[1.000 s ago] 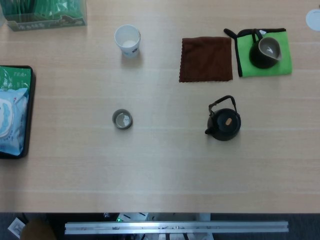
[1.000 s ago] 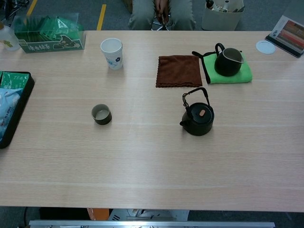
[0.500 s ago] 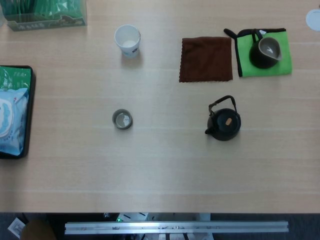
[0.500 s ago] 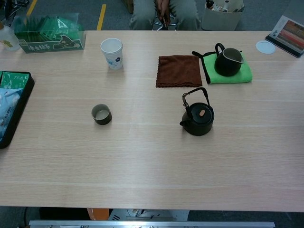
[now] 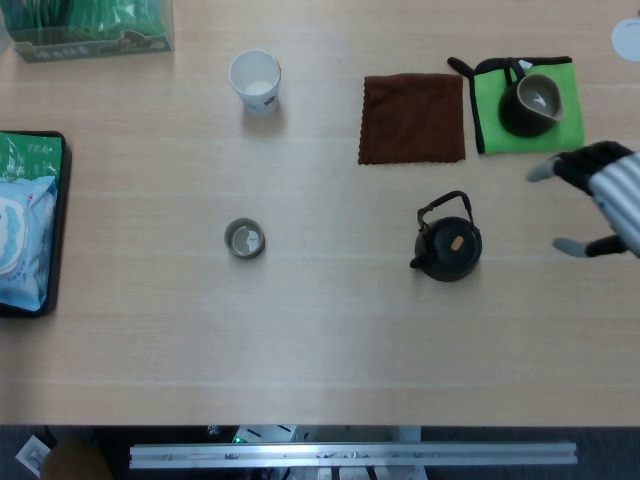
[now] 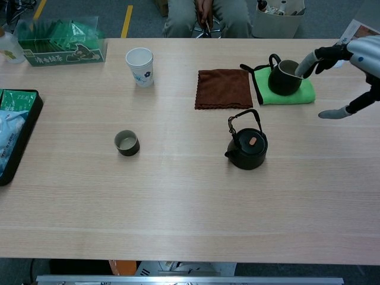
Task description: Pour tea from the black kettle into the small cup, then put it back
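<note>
The black kettle (image 5: 448, 247) (image 6: 246, 148) stands upright on the table right of centre, its handle raised and its spout pointing left. The small dark cup (image 5: 244, 239) (image 6: 126, 143) sits well to the left of it, with pale liquid or glaze inside. My right hand (image 5: 594, 200) (image 6: 343, 74) has come in at the right edge, fingers spread apart and holding nothing, some way right of the kettle and apart from it. My left hand shows in neither view.
A dark pitcher (image 5: 531, 103) (image 6: 285, 76) rests on a green cloth (image 5: 560, 130) behind the kettle, beside a brown cloth (image 5: 412, 118). A white paper cup (image 5: 254, 80) stands at the back left. A black tray (image 5: 52, 230) with packets lies at the left edge, a green box (image 6: 59, 41) behind it.
My right hand has entered from the right edge, open, where earlier no hand was visible. The kettle, cup and other objects have not moved.
</note>
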Tool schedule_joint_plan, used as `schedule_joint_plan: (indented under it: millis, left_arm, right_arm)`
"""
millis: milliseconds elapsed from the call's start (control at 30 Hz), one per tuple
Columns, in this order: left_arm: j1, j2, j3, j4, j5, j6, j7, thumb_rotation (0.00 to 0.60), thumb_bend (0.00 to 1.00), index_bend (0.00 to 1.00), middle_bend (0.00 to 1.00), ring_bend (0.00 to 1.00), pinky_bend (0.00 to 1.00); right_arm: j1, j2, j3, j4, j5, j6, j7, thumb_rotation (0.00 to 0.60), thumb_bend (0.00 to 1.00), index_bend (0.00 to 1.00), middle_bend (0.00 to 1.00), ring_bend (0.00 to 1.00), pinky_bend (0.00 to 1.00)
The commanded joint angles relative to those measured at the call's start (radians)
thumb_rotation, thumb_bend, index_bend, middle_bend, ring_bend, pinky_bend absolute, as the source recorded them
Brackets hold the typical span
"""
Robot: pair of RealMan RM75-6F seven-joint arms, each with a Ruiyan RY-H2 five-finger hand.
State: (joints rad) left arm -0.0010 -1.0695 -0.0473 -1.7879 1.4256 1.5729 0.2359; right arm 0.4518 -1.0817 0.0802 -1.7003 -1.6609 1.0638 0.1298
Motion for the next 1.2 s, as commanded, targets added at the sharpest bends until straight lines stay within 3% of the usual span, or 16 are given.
schedule_joint_plan:
  millis: [33,367,833,1200]
  left_arm:
    - [0.001,0.000,0.000,0.002,-0.002,-0.001,-0.003,0.600,0.29,0.20,0.21,0.16,0.20]
    - [-0.005,-0.003,0.000,0.022,-0.010,-0.024,-0.027,0.600,0.29,0.20,0.21,0.16,0.20]
    - [-0.016,-0.012,-0.003,0.053,-0.028,-0.055,-0.051,0.600,0.29,0.20,0.20,0.16,0.20]
    - [-0.015,-0.015,-0.001,0.063,-0.031,-0.060,-0.057,0.600,0.29,0.20,0.20,0.16,0.20]
  right_arm:
    - [0.061,-0.047,0.026,0.007,0.022,-0.063,0.000,0.600,0.00,0.33,0.39,0.34,0.30]
    - [0.198,-0.208,0.062,0.095,0.147,-0.231,-0.048,0.494,0.00,0.34,0.42,0.34,0.26]
    - [0.289,-0.371,0.047,0.237,0.266,-0.342,-0.107,0.491,0.00,0.35,0.42,0.34,0.24]
    - [0.296,-0.391,0.009,0.252,0.308,-0.369,-0.122,0.492,0.00,0.35,0.42,0.35,0.24]
